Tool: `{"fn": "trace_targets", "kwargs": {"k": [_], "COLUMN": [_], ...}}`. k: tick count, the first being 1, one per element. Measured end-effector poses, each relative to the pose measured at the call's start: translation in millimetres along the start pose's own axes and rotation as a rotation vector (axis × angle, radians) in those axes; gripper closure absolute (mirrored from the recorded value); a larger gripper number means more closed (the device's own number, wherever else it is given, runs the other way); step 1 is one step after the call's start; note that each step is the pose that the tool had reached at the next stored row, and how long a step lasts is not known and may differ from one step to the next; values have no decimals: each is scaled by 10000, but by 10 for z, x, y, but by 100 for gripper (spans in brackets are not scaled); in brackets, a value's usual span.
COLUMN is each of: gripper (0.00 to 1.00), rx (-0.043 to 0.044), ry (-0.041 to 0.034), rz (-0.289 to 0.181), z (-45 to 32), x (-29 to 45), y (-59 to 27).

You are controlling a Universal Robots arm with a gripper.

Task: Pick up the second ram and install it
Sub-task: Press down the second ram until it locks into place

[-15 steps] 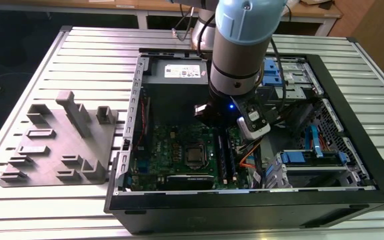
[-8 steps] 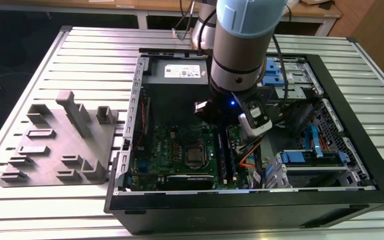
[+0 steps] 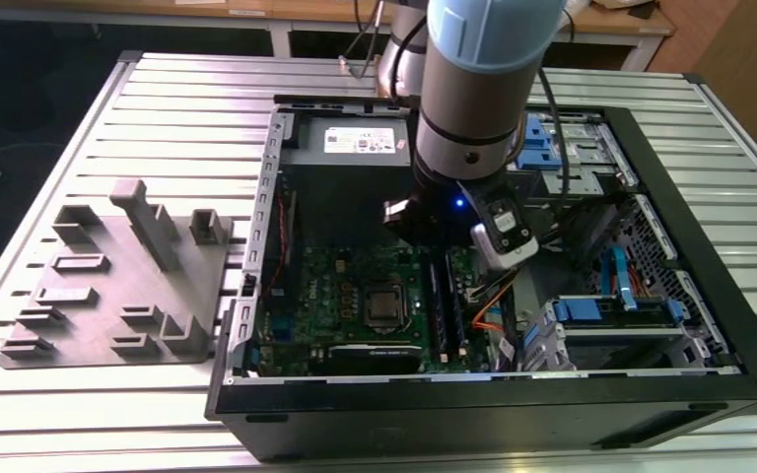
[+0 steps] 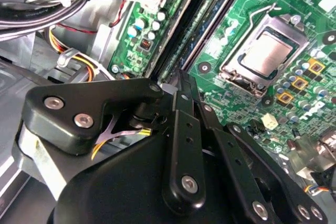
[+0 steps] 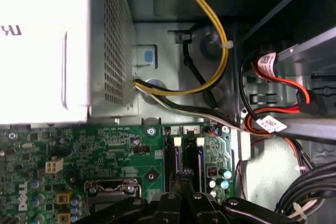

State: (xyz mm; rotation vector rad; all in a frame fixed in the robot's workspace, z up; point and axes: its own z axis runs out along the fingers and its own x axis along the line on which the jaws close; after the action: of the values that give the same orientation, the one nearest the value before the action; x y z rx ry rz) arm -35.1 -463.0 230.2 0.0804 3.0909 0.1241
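My gripper (image 3: 428,244) is down inside the open black computer case (image 3: 694,296), over the green motherboard (image 3: 339,296). Its black fingers are pressed together, with the fingertips (image 4: 183,80) right over the long black memory slot rails (image 5: 174,156) beside the processor socket (image 4: 265,53). A long dark stick, which I take for the second ram (image 3: 437,299), stands on edge in those rails directly under the gripper (image 5: 185,178). I cannot tell whether the fingertips touch it or pinch anything. The arm hides the end of the rails nearest the power supply in the exterior view.
The grey power supply (image 3: 352,148) sits at the far end of the case. Yellow, orange and black cables (image 5: 220,66) run beside the slots. Blue drive brackets (image 3: 615,305) fill the case's side at the exterior view's right. A grey parts fixture (image 3: 115,286) lies on the table at the exterior view's left.
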Motion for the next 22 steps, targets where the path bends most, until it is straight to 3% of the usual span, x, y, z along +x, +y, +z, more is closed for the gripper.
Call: {"fn": "trace_targets", "kwargs": {"k": [5,22], "gripper": [93,93], "rx": [-1,-2], "ry": [0,0], "rz": [1,1], "z": [-8,-48], "x": [-6,-33], "y": [-110,-616]}}
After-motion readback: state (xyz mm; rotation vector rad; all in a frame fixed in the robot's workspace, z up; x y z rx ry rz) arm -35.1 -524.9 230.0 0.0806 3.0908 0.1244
